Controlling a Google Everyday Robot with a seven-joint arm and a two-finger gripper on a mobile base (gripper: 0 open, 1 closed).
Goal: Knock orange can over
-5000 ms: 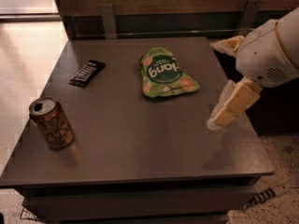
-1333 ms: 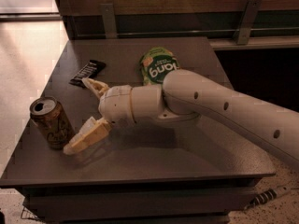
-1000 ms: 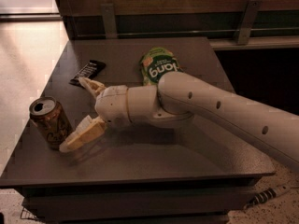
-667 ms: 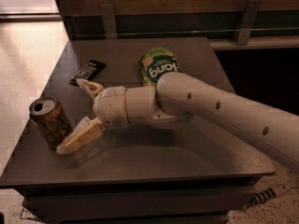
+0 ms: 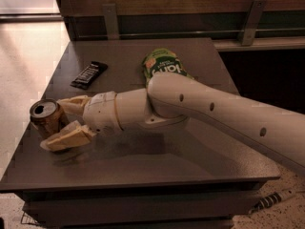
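The orange can stands upright near the left front edge of the dark grey table, its silver top showing. My gripper is at the can's right side, low over the table. It is open. One cream finger lies behind the can and the other finger lies in front of it and hides the can's base. The fingers look to be touching or nearly touching the can. My white arm stretches across the table from the right.
A green snack bag lies at the back middle, partly behind my arm. A black candy bar lies at the back left. The table's left edge is just beyond the can. A wall with a rail runs behind the table.
My gripper has moved further left and now has a finger on each side of the can. The can still stands in about the same place.
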